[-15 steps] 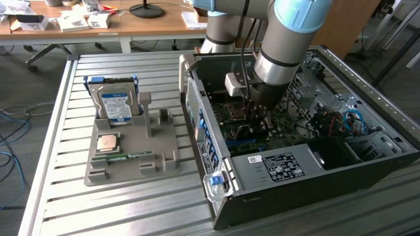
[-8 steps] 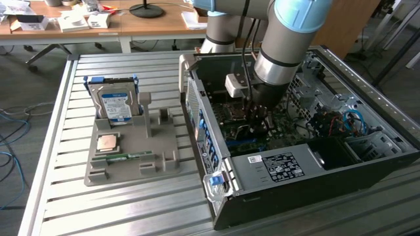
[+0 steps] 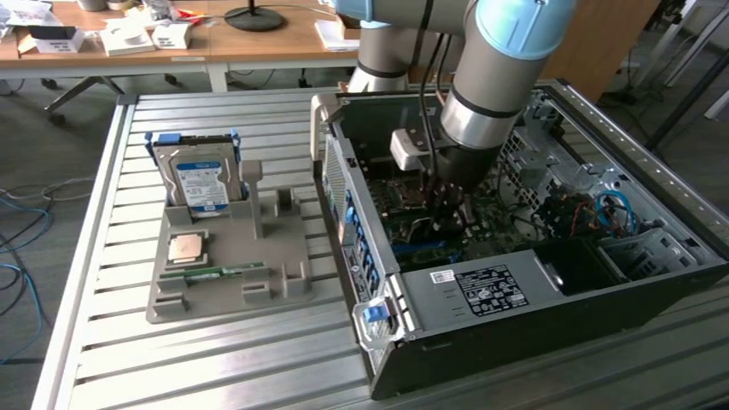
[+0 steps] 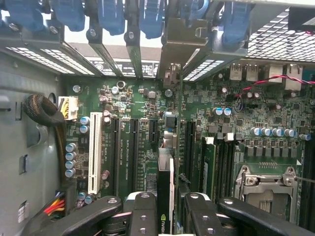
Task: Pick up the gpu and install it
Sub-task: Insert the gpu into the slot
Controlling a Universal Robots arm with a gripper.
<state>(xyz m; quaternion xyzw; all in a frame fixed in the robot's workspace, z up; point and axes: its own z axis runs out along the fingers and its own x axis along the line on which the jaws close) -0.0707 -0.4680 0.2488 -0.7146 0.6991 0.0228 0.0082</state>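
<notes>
The open computer case (image 3: 524, 282) serves as the landmark, and the exterior view is read from its left to its right. Farthest from the case, toward that view's left, a grey holder tray (image 3: 228, 273) rests on the slatted counter (image 3: 102, 256). On it are seen a silver hard drive (image 3: 201, 178) standing upright, a square processor chip (image 3: 187, 248) and a narrow green memory stick (image 3: 217, 273). No card is left on the tray.

Just inside the case wall nearest the tray, the arm (image 3: 484, 94) is lowered into the case, and the gripper (image 3: 448, 213) is held close above the motherboard (image 3: 439, 248).

In the wrist view, the gpu (image 4: 165, 194) is seen edge-on between the black fingers (image 4: 142, 211), so the jaws are closed on the gpu. The card is held upright, its lower edge toward the motherboard (image 4: 147, 98) and roughly in line with the long black expansion slots (image 4: 134, 147). Whether the edge has entered a slot cannot be told.

The step in hand is judged to be the seating of the card. It would be done well if the card is kept square to the slot, its bracket end lined up with the rear openings beneath the blue retainers (image 4: 110, 17). Pressure should be applied straight down and evenly, without tilt. The capacitors (image 4: 83, 124) near the white slot (image 4: 94, 152) should be kept clear of.
</notes>
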